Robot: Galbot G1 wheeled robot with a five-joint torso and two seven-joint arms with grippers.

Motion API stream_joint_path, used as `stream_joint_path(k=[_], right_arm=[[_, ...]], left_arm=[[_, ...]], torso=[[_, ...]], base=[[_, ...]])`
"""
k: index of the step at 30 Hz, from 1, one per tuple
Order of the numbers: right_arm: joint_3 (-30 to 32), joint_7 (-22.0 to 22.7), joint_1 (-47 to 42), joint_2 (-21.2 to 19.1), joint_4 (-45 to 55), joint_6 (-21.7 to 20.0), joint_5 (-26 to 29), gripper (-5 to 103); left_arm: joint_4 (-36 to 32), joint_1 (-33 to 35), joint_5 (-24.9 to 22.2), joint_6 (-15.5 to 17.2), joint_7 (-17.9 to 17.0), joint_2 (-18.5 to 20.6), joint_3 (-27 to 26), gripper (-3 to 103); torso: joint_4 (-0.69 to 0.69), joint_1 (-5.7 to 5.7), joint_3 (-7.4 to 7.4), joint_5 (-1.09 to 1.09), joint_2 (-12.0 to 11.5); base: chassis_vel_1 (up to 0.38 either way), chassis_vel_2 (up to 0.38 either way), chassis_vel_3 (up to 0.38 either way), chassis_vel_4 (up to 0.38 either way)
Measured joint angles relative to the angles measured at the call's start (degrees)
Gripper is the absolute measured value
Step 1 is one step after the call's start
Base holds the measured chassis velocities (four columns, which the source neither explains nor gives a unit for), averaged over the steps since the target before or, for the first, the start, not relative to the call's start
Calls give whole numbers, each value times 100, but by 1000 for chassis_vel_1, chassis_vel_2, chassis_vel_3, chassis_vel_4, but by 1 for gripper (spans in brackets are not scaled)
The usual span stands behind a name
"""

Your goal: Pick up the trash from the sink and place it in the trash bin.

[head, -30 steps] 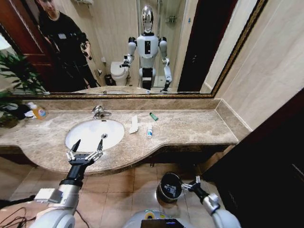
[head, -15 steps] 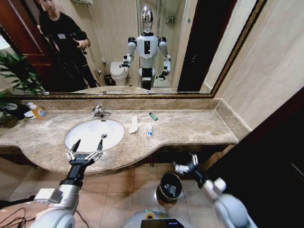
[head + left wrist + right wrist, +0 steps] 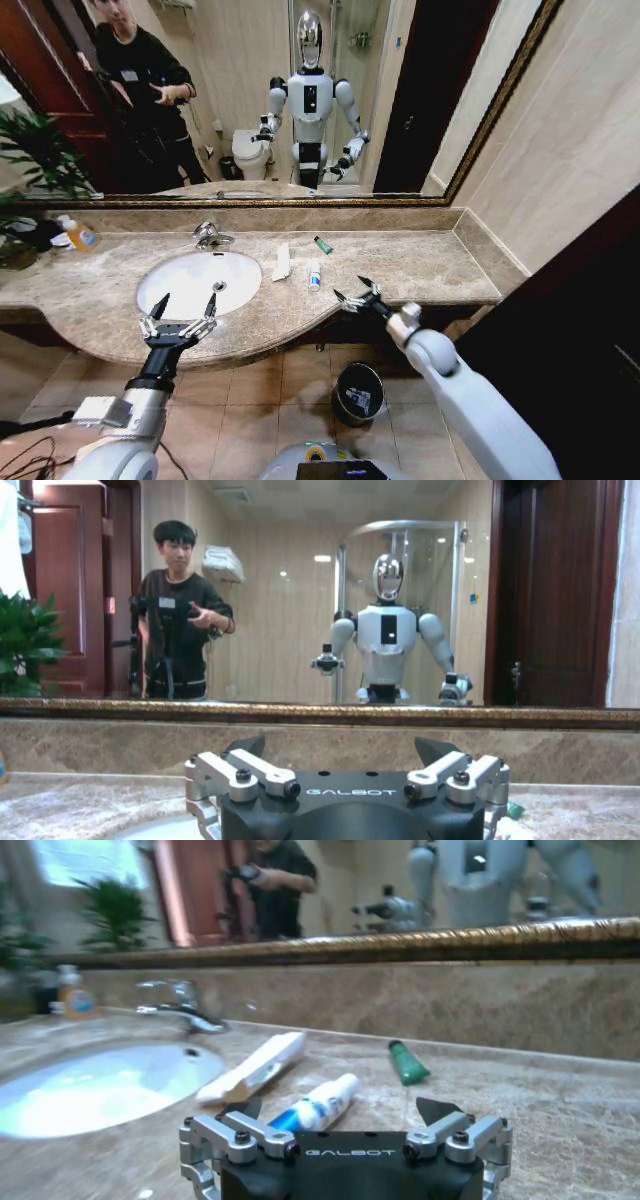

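R end effector [image 3: 355, 293] was wide open, empty, hovering over the table [image 3: 420, 265] front edge. Just ahead of it lay the trash: white tube w/ blue print [image 3: 314, 275] nearest, flat white packet [image 3: 282, 262] ahead and toward the sink [image 3: 199, 281], small green cylinder [image 3: 323, 245] farther back near the wall. All three sat on the marble beside the basin, not in it. Trash bin [image 3: 358, 392] stood on the floor below and behind the R end effector. L end effector [image 3: 182, 309] was also spread open, holding nothing, at the table's front lip w/ the sink right ahead of it and the faucet [image 3: 208, 236] beyond.
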Motion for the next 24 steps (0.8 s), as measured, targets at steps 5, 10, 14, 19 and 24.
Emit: stream_joint_path(k=[5,10,14,19,24], right_arm=[[-644,1029,613,328,-186,-411,142,100],[-1177,1666,992,584,-320,-520,240,100],[-1359,1786,1139,667,-409,-551,245,100],[-1687,1854,1367,811,-709,-583,167,100],[-1716,1849,1369,842,-933,-564,48,103]], left_arm=[[0,0,0,0,0,0,0,100],[0,0,0,0,0,0,0,100],[0,0,0,0,0,0,0,100],[0,0,0,0,0,0,0,100],[0,0,0,0,0,0,0,100]], torso=[[0,0,0,0,0],[0,0,0,-1,0],[0,0,0,-2,0],[0,0,-1,-1,0],[0,-1,-1,-1,0]], base=[[0,0,0,0],[0,0,0,0],[0,0,0,0],[0,0,0,0],[0,0,0,0]])
